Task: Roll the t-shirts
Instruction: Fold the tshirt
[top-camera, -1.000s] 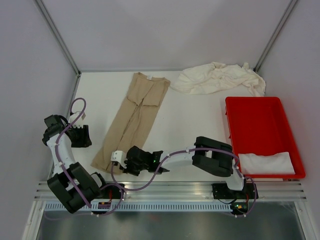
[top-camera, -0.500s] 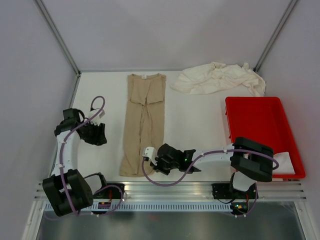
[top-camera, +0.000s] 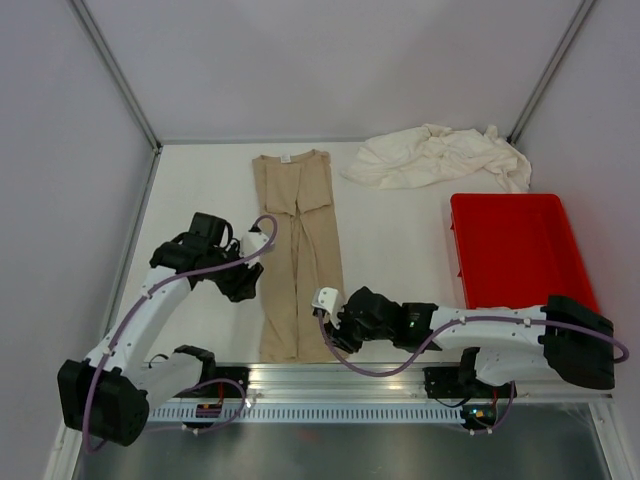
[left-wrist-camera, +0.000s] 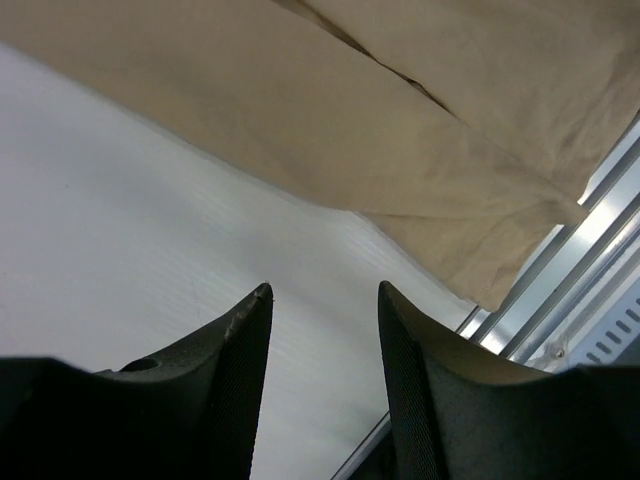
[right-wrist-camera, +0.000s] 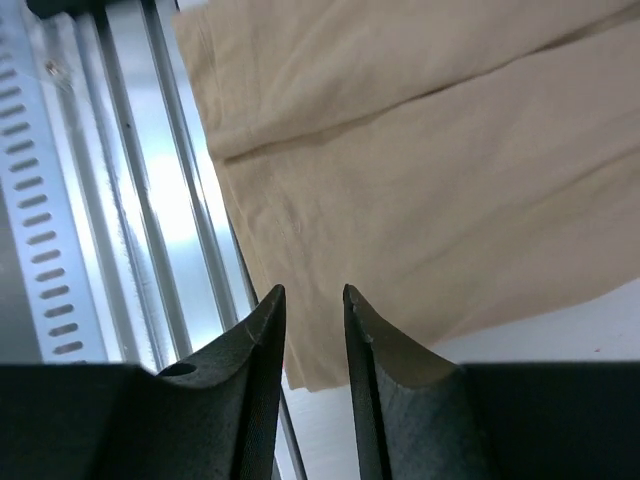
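A tan t-shirt (top-camera: 295, 230) lies folded into a long narrow strip running from the back of the table to its front edge. A heap of cream-white t-shirts (top-camera: 435, 155) sits at the back right. My left gripper (top-camera: 245, 282) hovers just left of the strip, open and empty (left-wrist-camera: 323, 295), with the tan t-shirt (left-wrist-camera: 420, 110) beyond its tips. My right gripper (top-camera: 332, 335) is at the strip's near right corner. Its jaws (right-wrist-camera: 312, 292) stand a little apart, with the tan t-shirt's hem (right-wrist-camera: 420, 150) just beyond them and no cloth between them.
A red plastic tray (top-camera: 520, 215) stands at the right, with my right arm stretched across in front of it. Metal rails (top-camera: 350, 378) run along the table's near edge, right below the tan t-shirt's end. Grey walls close in the left, back and right.
The tan t-shirt's near end swung rightward, so the strip now lies straight. My right gripper travelled right with it, then its jaws parted. My left gripper moved right to the strip's edge.
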